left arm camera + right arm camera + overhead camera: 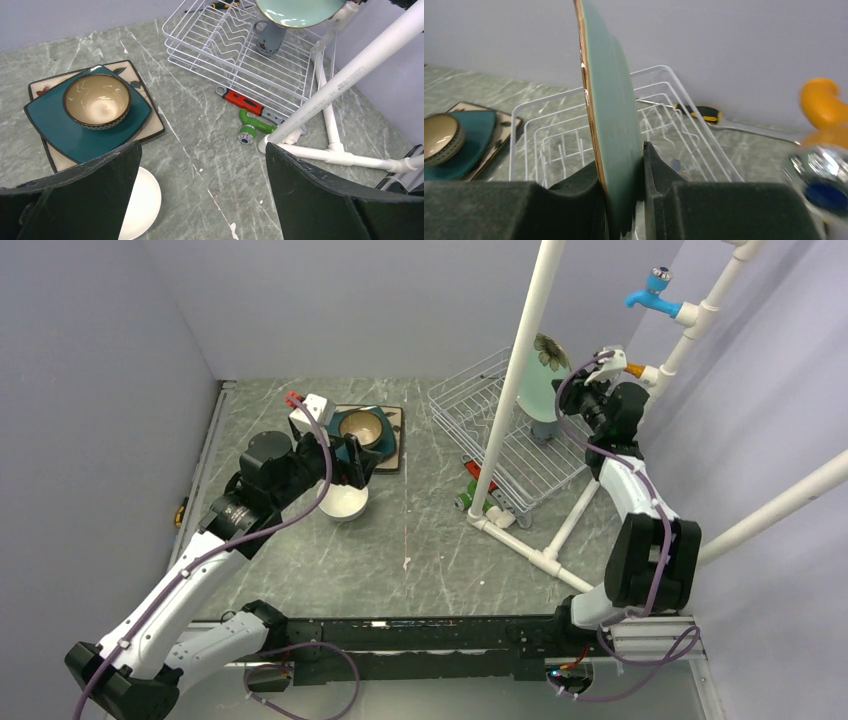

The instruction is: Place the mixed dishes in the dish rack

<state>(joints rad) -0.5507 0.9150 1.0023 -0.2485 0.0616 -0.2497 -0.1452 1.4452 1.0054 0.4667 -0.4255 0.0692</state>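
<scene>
The left gripper [352,468] hangs spread wide over the white bowl [345,503], too high, I judge, for a rim grasp. At its twelve o'clock the brown bowl [362,427] sits stacked on the teal plate [55,130] and cream plate [37,89]. At three o'clock the rack [530,465] holds the mug [543,428]. Above it the right gripper [590,390] pinches the mint plate [609,125] on edge, ready to slot between the wires. Whether they touch is hidden.
</scene>
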